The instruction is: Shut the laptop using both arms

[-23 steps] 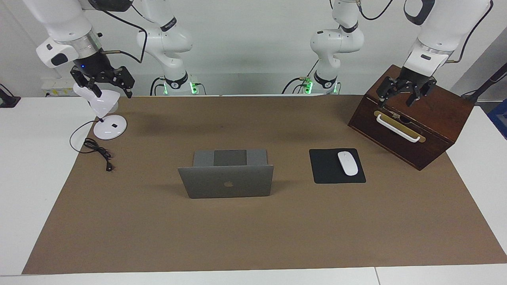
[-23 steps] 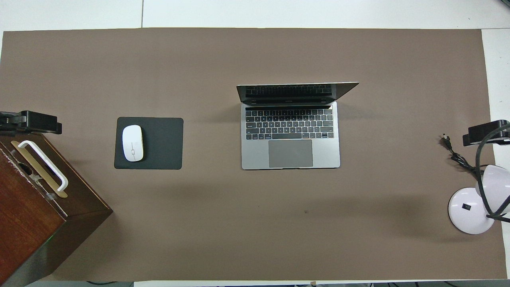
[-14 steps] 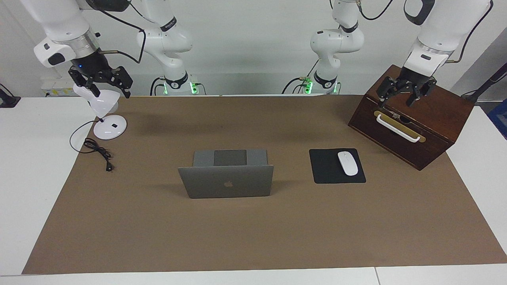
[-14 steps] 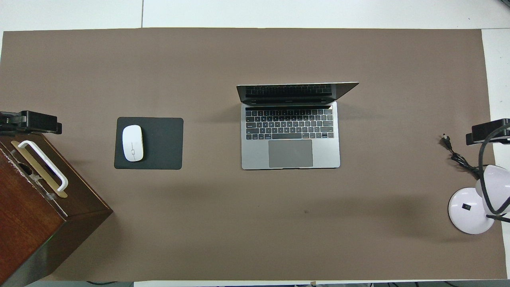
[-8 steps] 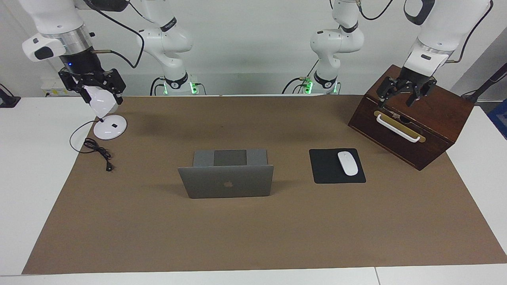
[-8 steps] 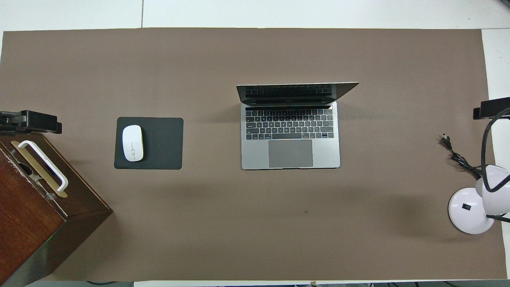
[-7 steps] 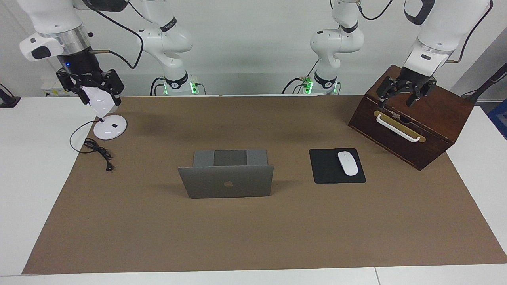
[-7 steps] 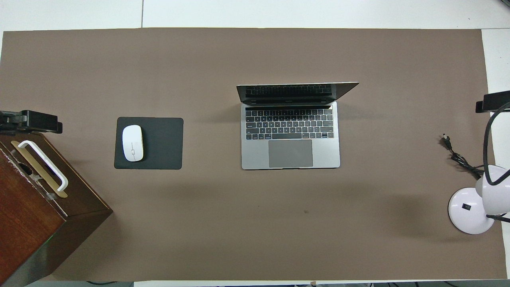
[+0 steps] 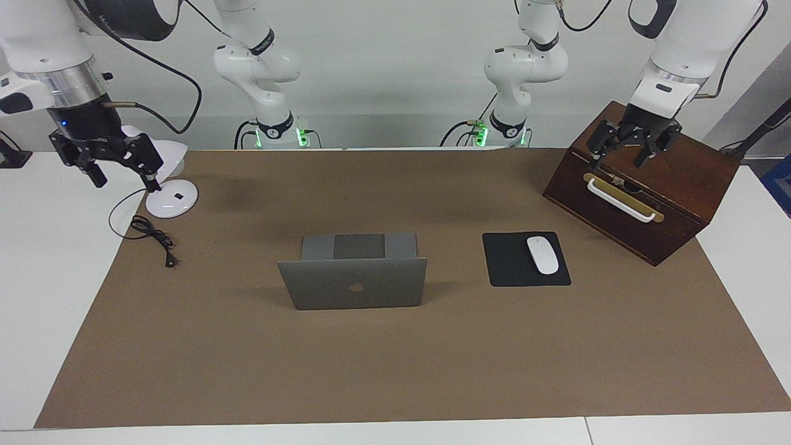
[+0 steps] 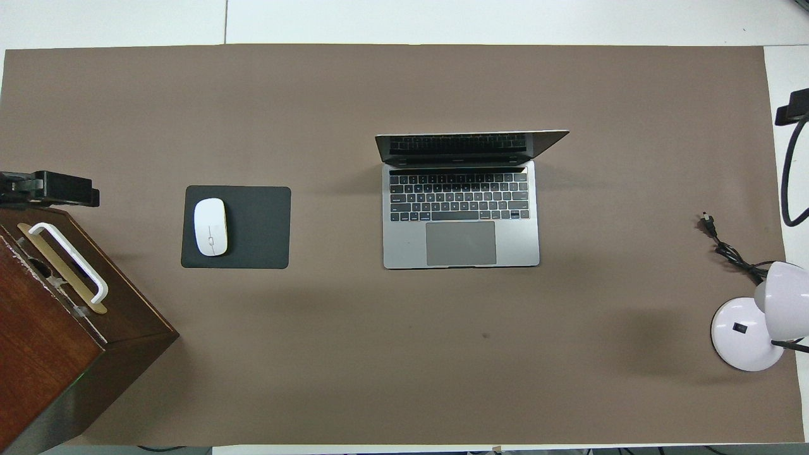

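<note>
The silver-grey laptop (image 9: 352, 283) stands open in the middle of the brown mat, its lid with the apple logo upright; its keyboard shows in the overhead view (image 10: 461, 215). My right gripper (image 9: 126, 179) is open and empty, in the air over the table's edge beside the white lamp, well away from the laptop; only a bit of its upper body shows in the overhead view (image 10: 793, 106). My left gripper (image 9: 618, 162) is open and empty over the top of the wooden box, above its handle; part of it shows in the overhead view (image 10: 47, 188).
A black mouse pad (image 9: 525, 259) with a white mouse (image 9: 542, 254) lies beside the laptop toward the left arm's end. A dark wooden box (image 9: 642, 185) with a white handle stands there too. A white desk lamp (image 9: 171, 198) and its black cord (image 9: 151, 235) sit at the right arm's end.
My right gripper has swung off the lamp head outward toward the table's edge at its own end and turned. The left gripper and the laptop have not moved.
</note>
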`<state>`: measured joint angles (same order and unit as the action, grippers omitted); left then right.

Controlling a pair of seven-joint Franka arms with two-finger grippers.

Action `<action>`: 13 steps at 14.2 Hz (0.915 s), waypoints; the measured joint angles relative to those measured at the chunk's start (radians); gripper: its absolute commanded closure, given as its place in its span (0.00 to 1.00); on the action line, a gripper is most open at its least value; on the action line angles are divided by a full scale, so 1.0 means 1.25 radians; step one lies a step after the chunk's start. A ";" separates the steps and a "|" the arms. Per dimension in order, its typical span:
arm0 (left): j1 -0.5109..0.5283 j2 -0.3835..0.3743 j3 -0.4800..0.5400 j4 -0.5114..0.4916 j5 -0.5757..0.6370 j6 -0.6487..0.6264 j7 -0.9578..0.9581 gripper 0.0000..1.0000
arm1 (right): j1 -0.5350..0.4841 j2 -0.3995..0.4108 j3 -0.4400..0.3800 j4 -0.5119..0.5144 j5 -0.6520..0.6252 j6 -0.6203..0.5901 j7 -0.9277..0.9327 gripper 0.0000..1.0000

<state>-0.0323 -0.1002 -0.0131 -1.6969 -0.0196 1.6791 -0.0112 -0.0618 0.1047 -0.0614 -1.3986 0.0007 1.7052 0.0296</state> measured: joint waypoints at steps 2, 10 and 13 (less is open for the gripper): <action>0.001 0.000 0.002 0.000 0.000 0.003 0.000 0.89 | 0.000 0.019 0.000 0.024 0.000 0.018 0.000 0.00; 0.027 0.003 0.007 0.000 0.000 0.071 0.002 1.00 | 0.008 0.065 0.015 0.032 0.000 0.117 0.000 0.00; 0.027 0.005 -0.001 -0.005 0.000 0.099 0.005 1.00 | 0.015 0.074 0.032 0.032 0.000 0.141 0.000 0.05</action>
<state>0.0009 -0.0935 -0.0141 -1.7030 -0.0196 1.8028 -0.0050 -0.0428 0.1974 -0.0216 -1.3587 0.0007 1.8811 0.0296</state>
